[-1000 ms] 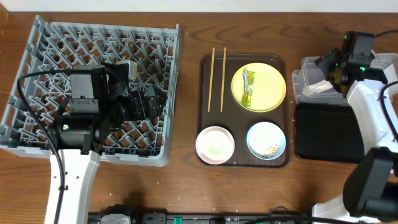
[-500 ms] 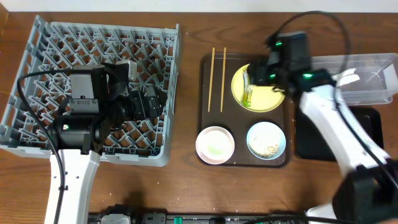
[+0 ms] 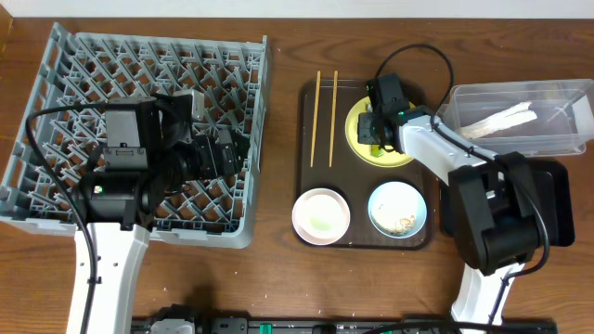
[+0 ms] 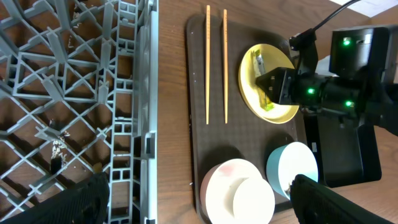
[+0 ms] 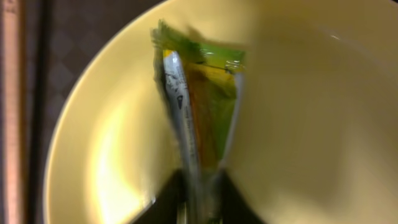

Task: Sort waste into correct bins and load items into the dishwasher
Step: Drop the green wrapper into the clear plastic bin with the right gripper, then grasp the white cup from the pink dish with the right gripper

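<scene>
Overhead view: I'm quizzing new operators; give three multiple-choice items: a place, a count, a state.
1. Where is the wrapper? A on the yellow plate; B in the rack; C in the white bowl.
2. How many chopsticks lie on the brown tray? A one; B two; C four.
3. The jaws of the left gripper stand: A shut on a bowl; B shut on a chopstick; C wide open.
A: it lies across the plate. B: two sticks lie side by side. C: its fingers sit far apart in its wrist view.
</scene>
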Motion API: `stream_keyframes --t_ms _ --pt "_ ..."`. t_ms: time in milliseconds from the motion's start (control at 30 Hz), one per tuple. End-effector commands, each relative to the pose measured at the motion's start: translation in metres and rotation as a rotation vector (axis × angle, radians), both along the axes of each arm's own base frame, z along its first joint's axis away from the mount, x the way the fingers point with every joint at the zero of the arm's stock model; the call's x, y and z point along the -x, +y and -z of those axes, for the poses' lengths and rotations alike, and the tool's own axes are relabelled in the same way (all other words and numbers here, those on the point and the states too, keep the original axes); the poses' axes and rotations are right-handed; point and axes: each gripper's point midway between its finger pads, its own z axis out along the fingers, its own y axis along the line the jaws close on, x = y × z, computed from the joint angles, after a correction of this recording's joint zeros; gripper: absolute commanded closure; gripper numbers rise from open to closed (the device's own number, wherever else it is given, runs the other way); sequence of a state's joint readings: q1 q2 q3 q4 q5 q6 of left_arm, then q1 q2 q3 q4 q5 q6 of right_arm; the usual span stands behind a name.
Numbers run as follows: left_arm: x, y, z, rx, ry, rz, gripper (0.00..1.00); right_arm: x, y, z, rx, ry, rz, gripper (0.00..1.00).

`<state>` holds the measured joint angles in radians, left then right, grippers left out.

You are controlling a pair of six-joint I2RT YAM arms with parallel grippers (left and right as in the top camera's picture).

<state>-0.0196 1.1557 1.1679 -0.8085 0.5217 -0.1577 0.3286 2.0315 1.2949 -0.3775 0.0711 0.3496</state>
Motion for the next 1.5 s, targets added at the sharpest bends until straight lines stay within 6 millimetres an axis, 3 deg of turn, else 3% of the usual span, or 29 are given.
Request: stream_keyframes --t_ms 0,100,233,300,400,500,600,767,800,833,867,900,967,1100,1233,1367,1467 --pt "-0.002 0.0 -0.008 0.011 -0.017 0.002 0.06 -0.001 0.0 -0.012 -0.037 -0.011 0.016 0.99" --pt "-0.002 0.0 -0.008 0.011 -0.017 0.002 0.06 -0.005 -0.002 -0.046 -0.085 -0.067 0.026 0.99" --pt "-0.002 0.0 -0.008 0.011 -0.017 0.002 0.06 -0.009 -0.025 -0.104 -0.154 -0.164 0.146 0.99" --pt "-0.002 0.0 -0.008 0.011 -0.017 0.002 0.06 -0.01 -0.055 -0.133 -0.174 -0.219 0.283 0.99" --pt "-0.002 0.0 -0.008 0.011 -0.017 0.002 0.05 -0.004 -0.112 -0.158 -0.168 -0.277 0.543 0.99" --pt "-0.002 0.0 -0.008 0.011 -0.017 0.002 0.06 0.008 -0.168 -0.162 -0.136 -0.291 0.766 0.99" --pt "-0.002 0.0 -0.008 0.011 -0.017 0.002 0.06 0.017 -0.208 -0.148 -0.14 -0.256 0.923 0.99" --pt "-0.002 0.0 -0.008 0.011 -0.017 0.002 0.06 0.019 -0.244 -0.113 -0.163 -0.19 1.061 0.98" --pt "-0.002 0.0 -0.008 0.011 -0.017 0.002 0.06 0.017 -0.247 -0.108 -0.167 -0.186 1.062 0.91" --pt "-0.002 0.0 -0.008 0.011 -0.017 0.002 0.06 0.013 -0.248 -0.104 -0.168 -0.183 1.033 0.78" --pt "-0.002 0.0 -0.008 0.011 -0.017 0.001 0.06 0.008 -0.247 -0.103 -0.156 -0.18 0.966 0.48" --pt "-0.002 0.0 -0.008 0.011 -0.017 0.002 0.06 0.005 -0.243 -0.104 -0.149 -0.176 0.89 0.26" --pt "-0.002 0.0 -0.008 0.011 -0.017 0.002 0.06 0.002 -0.234 -0.11 -0.174 -0.173 0.798 0.13" --pt "-0.002 0.0 -0.008 0.011 -0.017 0.002 0.06 0.002 -0.202 -0.142 -0.269 -0.199 0.613 0.14" --pt "-0.002 0.0 -0.008 0.011 -0.017 0.002 0.06 0.011 -0.149 -0.198 -0.426 -0.269 0.347 0.24" --pt "-0.001 -0.001 -0.008 0.015 -0.012 0.004 0.06 0.041 -0.092 -0.242 -0.509 -0.306 0.061 0.36" --pt "0.004 -0.001 -0.004 0.015 0.014 0.004 0.06 0.07 -0.062 -0.242 -0.489 -0.247 -0.057 0.4"
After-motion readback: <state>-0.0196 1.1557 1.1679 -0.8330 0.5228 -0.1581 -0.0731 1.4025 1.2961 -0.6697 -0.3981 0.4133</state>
